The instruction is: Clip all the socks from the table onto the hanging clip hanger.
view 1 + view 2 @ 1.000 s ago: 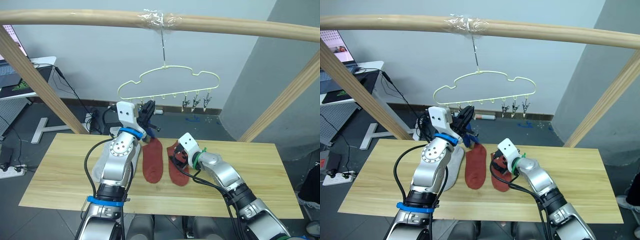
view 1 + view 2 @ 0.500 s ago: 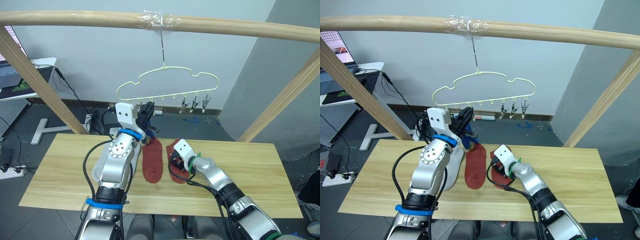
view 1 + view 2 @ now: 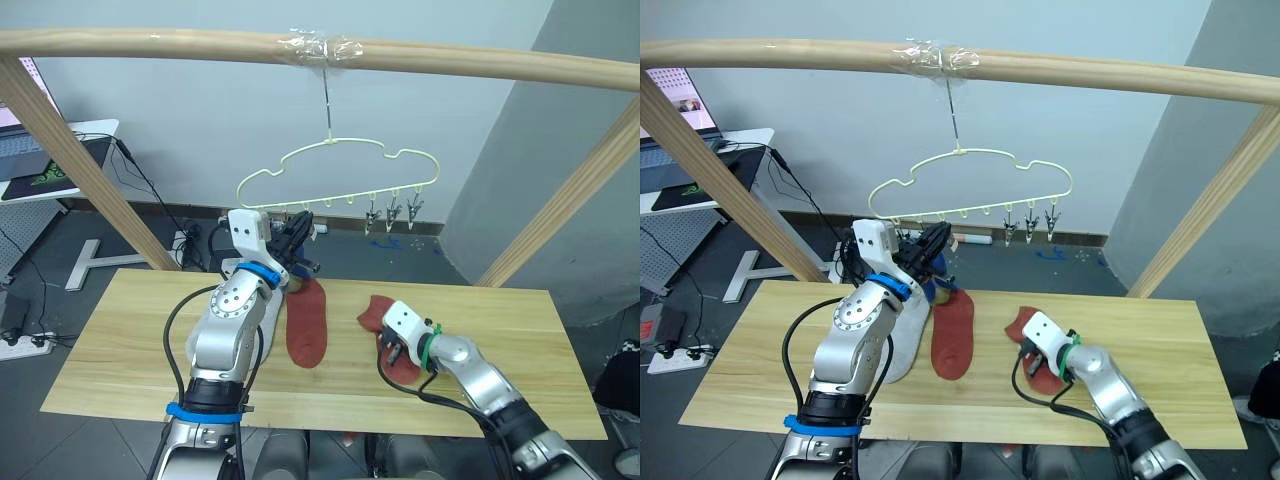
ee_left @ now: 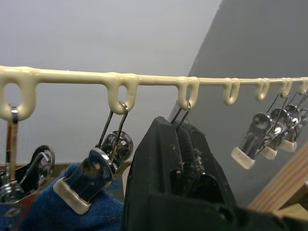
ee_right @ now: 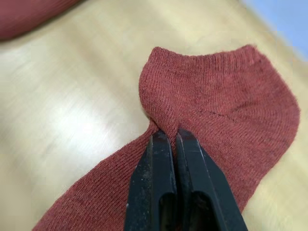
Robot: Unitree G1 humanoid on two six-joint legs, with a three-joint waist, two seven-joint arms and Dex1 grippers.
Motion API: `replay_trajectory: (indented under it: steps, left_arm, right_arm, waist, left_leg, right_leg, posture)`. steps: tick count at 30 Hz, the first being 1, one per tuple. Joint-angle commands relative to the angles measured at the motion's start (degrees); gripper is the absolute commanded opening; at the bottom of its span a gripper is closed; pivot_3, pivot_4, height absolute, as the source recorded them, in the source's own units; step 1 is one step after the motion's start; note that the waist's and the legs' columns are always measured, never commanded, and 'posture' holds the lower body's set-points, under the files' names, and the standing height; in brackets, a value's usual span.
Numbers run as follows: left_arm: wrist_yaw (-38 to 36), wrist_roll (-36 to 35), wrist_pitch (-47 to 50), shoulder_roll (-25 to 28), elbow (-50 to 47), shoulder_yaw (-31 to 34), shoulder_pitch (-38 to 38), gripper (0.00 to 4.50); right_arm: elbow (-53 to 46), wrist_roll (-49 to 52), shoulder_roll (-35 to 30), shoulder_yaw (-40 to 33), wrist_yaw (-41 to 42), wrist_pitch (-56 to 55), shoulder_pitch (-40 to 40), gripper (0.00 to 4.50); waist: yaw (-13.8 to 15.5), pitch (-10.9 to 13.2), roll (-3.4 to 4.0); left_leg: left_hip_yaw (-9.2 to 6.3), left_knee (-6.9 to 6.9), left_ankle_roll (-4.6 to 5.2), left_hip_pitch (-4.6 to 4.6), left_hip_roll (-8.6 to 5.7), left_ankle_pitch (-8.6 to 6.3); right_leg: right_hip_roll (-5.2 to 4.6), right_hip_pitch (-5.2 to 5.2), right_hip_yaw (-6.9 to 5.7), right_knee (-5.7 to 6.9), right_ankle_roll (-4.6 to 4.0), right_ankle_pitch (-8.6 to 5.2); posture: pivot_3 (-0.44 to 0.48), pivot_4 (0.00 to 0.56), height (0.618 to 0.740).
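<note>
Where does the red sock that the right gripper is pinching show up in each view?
Left eye view: pinched red sock lies right of centre, under the right gripper.
Right eye view: same spot.
Right wrist view: centre, bunched at the gripper.
Left wrist view: faces the clip hanger instead.
Shared landmark: the flat red sock.

Grey sock (image 3: 902, 345) mostly behind left arm; blue sock (image 4: 72, 211) edge-cropped.

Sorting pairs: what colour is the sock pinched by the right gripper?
Rust red sock; clearest in the right wrist view.
</note>
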Motion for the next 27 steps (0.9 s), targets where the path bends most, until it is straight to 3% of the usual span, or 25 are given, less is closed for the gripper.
replay_trajectory:
  steps: [1, 4, 6, 13, 17, 22, 27]
  left_arm:
    - [-0.91, -0.53, 1.22, 0.4, -0.66, -0.3, 0.81, 0.0]
    - [-1.13, -0.68, 1.09, 0.41, -0.15, -0.23, 0.24, 0.0]
    - [-1.18, -0.65, 0.95, 0.42, 0.23, -0.13, 0.01, 0.0]
    - [-1.36, -0.45, 0.38, 0.82, 0.74, 0.09, 0.03, 0.0]
    - [-1.29, -0.29, 0.06, 0.97, 1.07, 0.06, -0.11, 0.0]
    - [-1.0, 0.18, -0.39, 0.89, 1.85, -0.26, -0.45, 0.0]
    - [-1.06, 0.23, -0.52, 0.88, 2.08, -0.37, -0.87, 0.0]
  right_arm:
    - [-7.24, -0.72, -3.0, 2.89, 5.94, -5.07, 1.42, 0.02]
    - [-10.95, -2.92, -6.84, 4.42, 8.29, -9.48, 2.39, 0.02]
    - [-11.46, -1.53, -7.03, 3.29, 8.95, -7.7, 3.04, 0.48]
    - [-13.27, -0.91, -8.12, 1.35, 10.05, -5.66, 4.45, 2.88]
    - [-17.02, 0.94, -5.67, -1.82, 7.12, 1.59, 5.67, 4.3]
    - [-18.12, 2.03, 1.4, -3.77, 1.53, 11.9, 5.7, 4.45]
    - [-12.48, -2.33, 6.0, -0.97, -4.81, 13.05, 5.22, 4.45]
  waist:
    - [-0.21, 0.0, 0.0]
    - [-0.25, 0.0, 0.0]
    - [-0.21, 0.0, -0.01]
    - [-0.1, 0.0, -0.01]
    - [-0.11, 0.02, -0.02]
    - [-0.13, 0.02, -0.01]
    - [-0.12, 0.02, 0.0]
  left_leg:
    - [0.01, 0.0, 0.0, 0.0, 0.02, 0.0]
    - [0.05, 0.02, 0.0, 0.0, 0.0, 0.0]
    - [0.04, 0.04, 0.0, -0.01, 0.0, 0.0]
    - [0.04, 0.04, -0.01, -0.03, 0.0, 0.0]
    - [0.0, 0.04, -0.01, -0.03, 0.01, 0.0]
    - [-0.04, 0.04, -0.01, -0.03, 0.05, 0.0]
    - [0.0, 0.03, -0.01, -0.05, 0.03, 0.0]
  right_leg:
    - [0.03, -0.01, 0.0, 0.0, 0.0, 0.0]
    - [0.04, -0.03, -0.02, 0.0, 0.01, 0.0]
    - [0.04, -0.02, -0.02, 0.0, 0.02, 0.01]
    - [0.03, -0.01, 0.01, -0.03, 0.02, 0.01]
    - [0.03, -0.02, 0.03, -0.02, 0.02, 0.01]
    - [0.07, -0.02, 0.01, 0.0, 0.01, 0.01]
    - [0.06, -0.03, 0.04, -0.02, 0.01, 0.01]
  posture:
    - [0.114, 0.153, 0.74]
    - [0.114, 0.153, 0.74]
    - [0.114, 0.153, 0.74]
    - [0.101, 0.161, 0.74]
    - [0.1, 0.17, 0.74]
    - [0.094, 0.174, 0.74]
    - [0.099, 0.176, 0.74]
